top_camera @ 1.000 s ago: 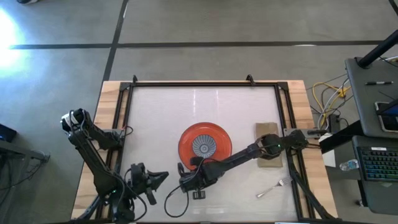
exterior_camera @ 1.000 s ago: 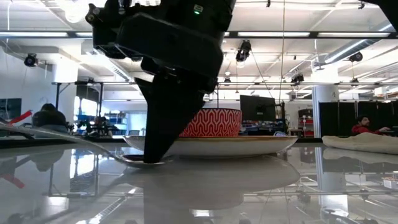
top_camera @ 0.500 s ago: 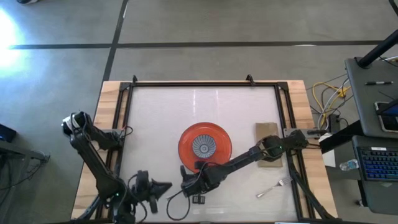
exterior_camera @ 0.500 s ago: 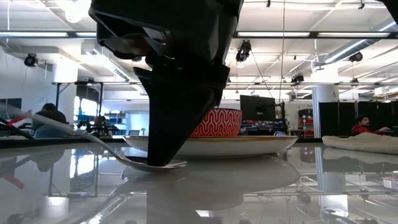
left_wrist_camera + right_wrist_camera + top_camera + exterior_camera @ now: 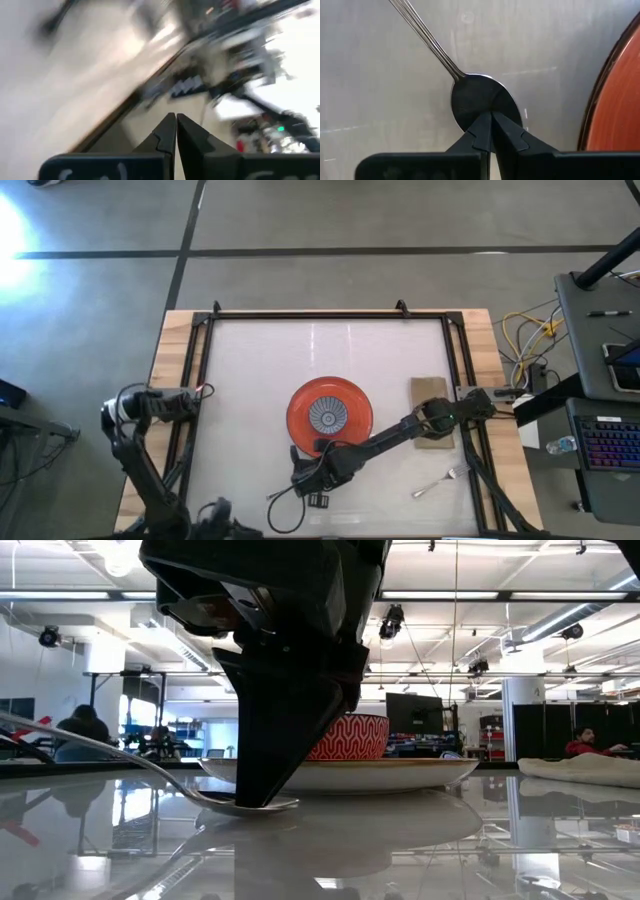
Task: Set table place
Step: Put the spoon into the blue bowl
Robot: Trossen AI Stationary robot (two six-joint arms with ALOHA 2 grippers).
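Here I have the right tool (image 5: 491, 116) pinched shut on the bowl of the spoon (image 5: 480, 100), low on the glossy white tabletop (image 5: 260, 360) just near-left of the red plate (image 5: 330, 412). In my judgement the spoon-placing step is in hand; next I must align its handle beside the plate and release. The left tool (image 5: 175, 120), fingers together and empty, is moving fast near the table's near edge, left of centre.

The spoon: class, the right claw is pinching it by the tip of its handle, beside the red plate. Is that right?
Not quite. The right claw pinches the spoon by its bowl, not the handle tip; the handle runs away free. The right wrist view shows it. The rest holds: the red plate lies just beside it.
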